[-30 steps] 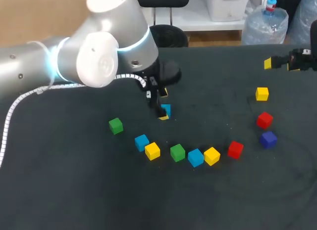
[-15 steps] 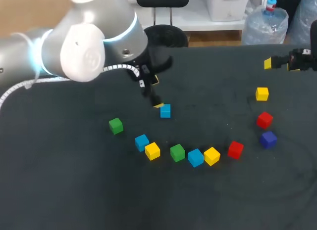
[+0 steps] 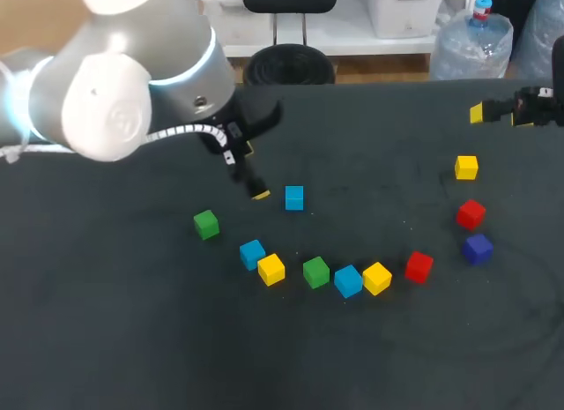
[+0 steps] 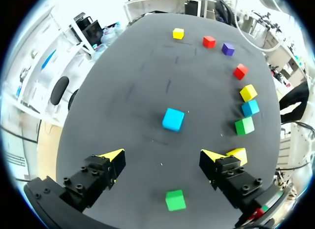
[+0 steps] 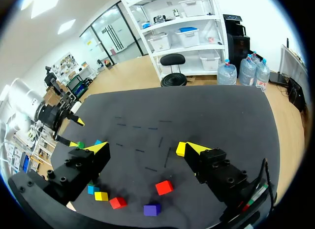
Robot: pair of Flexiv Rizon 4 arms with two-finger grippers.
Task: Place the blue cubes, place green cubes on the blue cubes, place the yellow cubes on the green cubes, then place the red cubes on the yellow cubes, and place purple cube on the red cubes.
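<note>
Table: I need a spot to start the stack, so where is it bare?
Bare: the wide stretch between the lone blue cube and the yellow cube at the right, and all the table nearer the robot than the curved row of cubes. Crowded: that row, from the lone green cube to the purple cube.

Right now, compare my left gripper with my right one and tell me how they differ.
Place: the left gripper hangs over the middle of the table, while the right gripper is near its far right edge.
Nearest cubes: a lone blue cube lies ahead of the left gripper. A yellow cube, a red cube and a purple cube lie by the right gripper.
Both are open and hold nothing.
</note>
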